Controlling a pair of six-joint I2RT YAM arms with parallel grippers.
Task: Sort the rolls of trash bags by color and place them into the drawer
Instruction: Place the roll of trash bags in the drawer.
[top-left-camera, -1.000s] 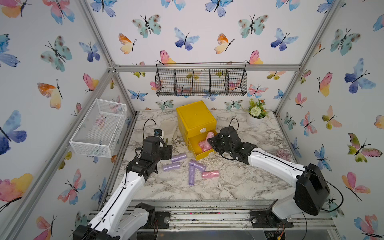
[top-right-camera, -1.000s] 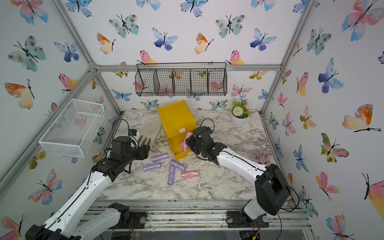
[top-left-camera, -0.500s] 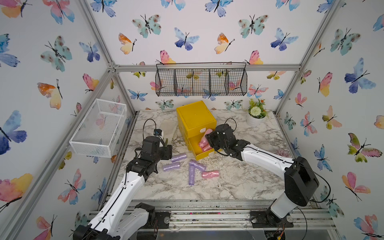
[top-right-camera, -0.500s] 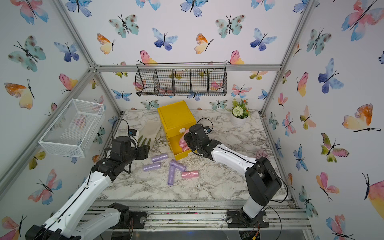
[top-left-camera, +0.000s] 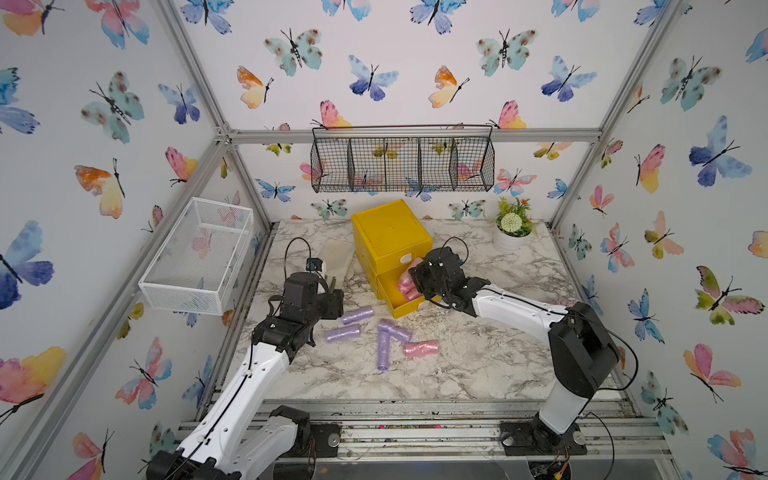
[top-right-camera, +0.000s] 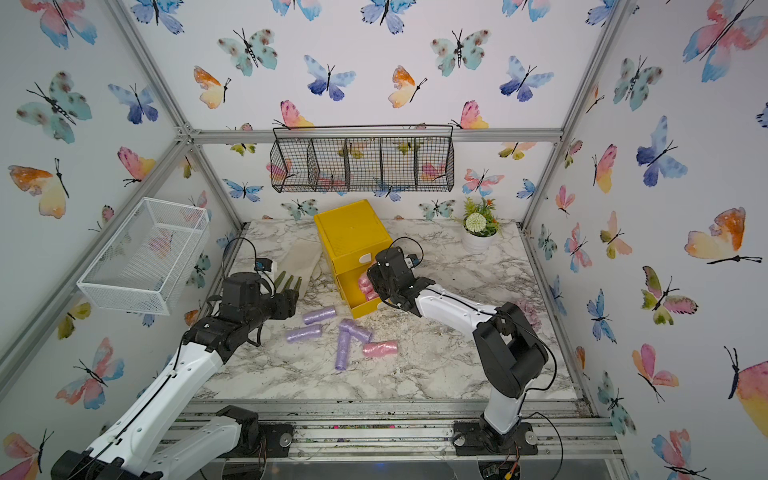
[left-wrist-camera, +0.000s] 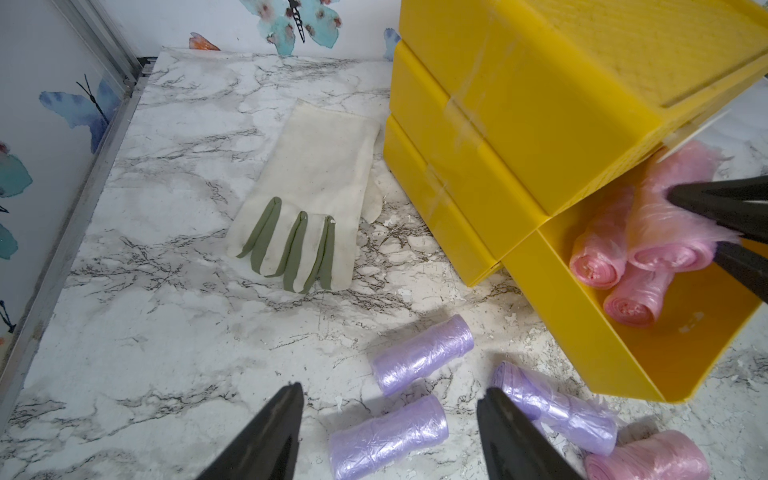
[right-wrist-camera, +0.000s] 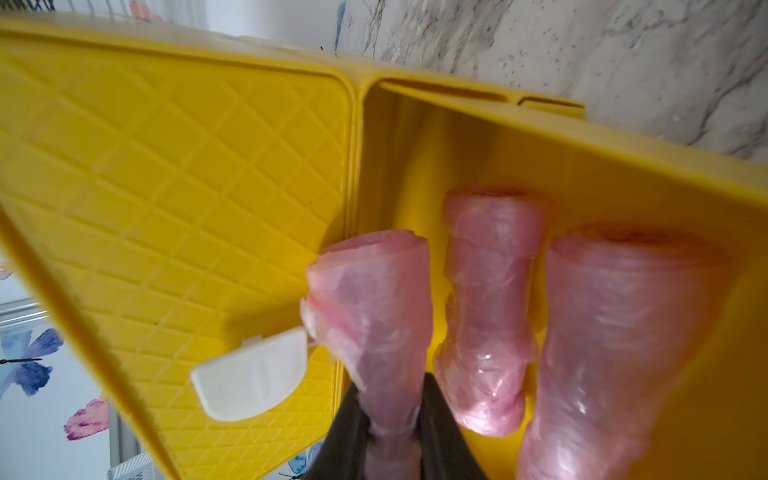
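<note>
One pink roll (right-wrist-camera: 374, 316) in the right tool (right-wrist-camera: 390, 386) has edged into the drawer (right-wrist-camera: 623, 166).

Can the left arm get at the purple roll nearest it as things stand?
Probably yes: the left claw hangs open close to that purple roll, and nothing lies on or before it.

Your left arm (top-left-camera: 245, 382): stretched forward from base, elbow bent, wrist roughly level. Left gripper (left-wrist-camera: 390, 390): jaws parted wide, fingertips angled forward and down. Your right arm (top-left-camera: 519, 309): upper link near upright, forearm reaching forward and in toward centre, wrist low. Right gripper (right-wrist-camera: 392, 390): jaws pinched tight on end of pink roll (right-wrist-camera: 374, 299), one finger each side.
</note>
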